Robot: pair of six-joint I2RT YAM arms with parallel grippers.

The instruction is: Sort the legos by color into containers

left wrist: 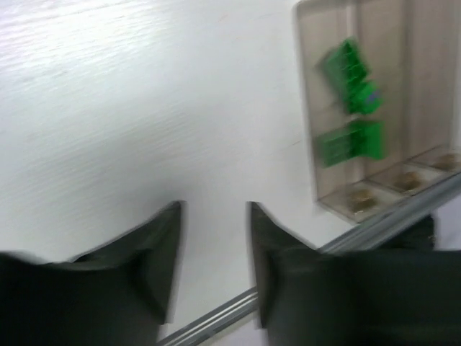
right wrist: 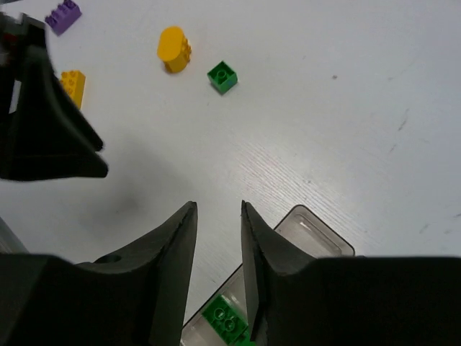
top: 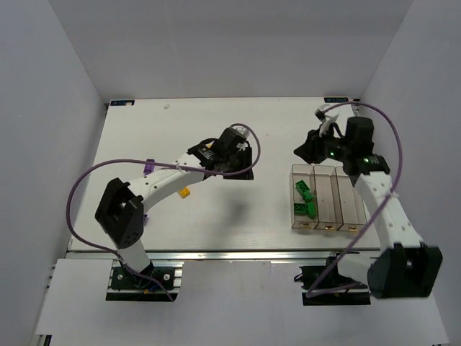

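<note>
Two robot arms share a white table, and the chief hazard is a clash. The left arm and right arm both reach toward the middle, and a dark part of the left one fills the edge of the right wrist's view, so a joint run at the loose bricks could bring them together. The row of three clear bins stands on the table's right side, and its compartments are tall and narrow. An off-centre drop could bounce a brick off a wall or into the wrong compartment, and a low pass by the right gripper, poised over the far end, could nudge the row. That gripper and the left gripper each show a narrow gap between the fingers with nothing in it. Green bricks lie tilted in the leftmost bin, and no brick can be made out in the other two. On the table, well apart from the bins, sit a rounded yellow piece just beside a small green brick, a yellow brick and a purple brick. All are small enough to slip from a skewed pinch.
</note>
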